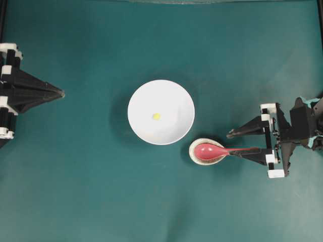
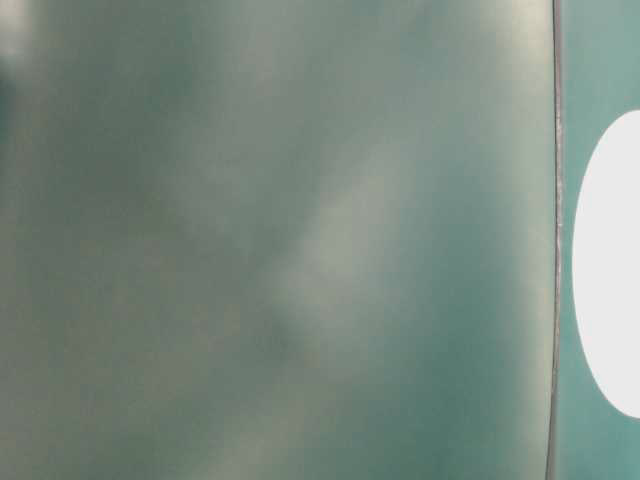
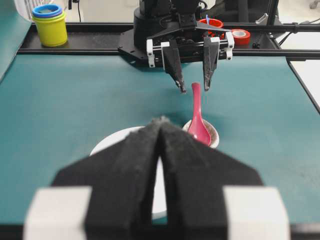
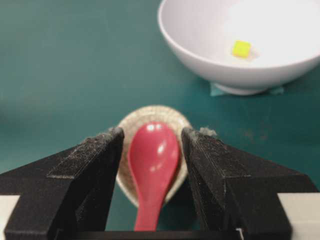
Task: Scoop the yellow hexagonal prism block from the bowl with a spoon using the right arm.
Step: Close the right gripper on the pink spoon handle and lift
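Matte teal table — round white bowl, glossy red-pink spoon.

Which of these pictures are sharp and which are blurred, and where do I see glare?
Overhead view: sharp and evenly lit. Table-level view: a blurred grey-green haze, only a white shape at the right edge. Left wrist view: the left gripper up close is soft. Right wrist view: the spoon shows small highlights, and the bowl looks washed out inside.

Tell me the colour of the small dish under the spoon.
Speckled cream dish, seen best in the right wrist view, beneath the red-pink spoon.
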Robot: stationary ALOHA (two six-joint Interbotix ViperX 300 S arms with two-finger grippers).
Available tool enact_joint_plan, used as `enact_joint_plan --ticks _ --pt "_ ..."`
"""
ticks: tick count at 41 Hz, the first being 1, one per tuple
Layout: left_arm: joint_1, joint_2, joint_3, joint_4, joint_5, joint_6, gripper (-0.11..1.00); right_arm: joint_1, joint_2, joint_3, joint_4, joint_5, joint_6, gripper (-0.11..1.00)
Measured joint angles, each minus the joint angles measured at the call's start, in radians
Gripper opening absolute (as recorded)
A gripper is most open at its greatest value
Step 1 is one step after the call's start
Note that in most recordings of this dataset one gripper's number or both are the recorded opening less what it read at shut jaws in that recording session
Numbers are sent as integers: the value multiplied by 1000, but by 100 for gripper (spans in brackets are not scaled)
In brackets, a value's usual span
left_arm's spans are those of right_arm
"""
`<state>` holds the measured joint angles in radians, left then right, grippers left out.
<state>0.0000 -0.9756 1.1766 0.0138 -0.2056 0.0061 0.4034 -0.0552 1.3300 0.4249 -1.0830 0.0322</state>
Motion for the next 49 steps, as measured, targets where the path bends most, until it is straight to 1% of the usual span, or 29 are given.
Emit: enact_joint_plan --ticks 6,10,25,33,49 --pt "2 -2 0 0 3 0 -1 11 35 6 5 -3 41 55" --pt "2 -3 0 0 3 0 -1 18 61 6 6 -5 54 55" --pt "2 -3 0 0 15 0 -1 35 144 -3 8 -40 66 55" --pt "0 -3 0 0 25 0 -1 43 170 -3 12 -40 95 55" --pt "2 -5 0 2 25 2 -1 51 183 2 14 -40 97 55"
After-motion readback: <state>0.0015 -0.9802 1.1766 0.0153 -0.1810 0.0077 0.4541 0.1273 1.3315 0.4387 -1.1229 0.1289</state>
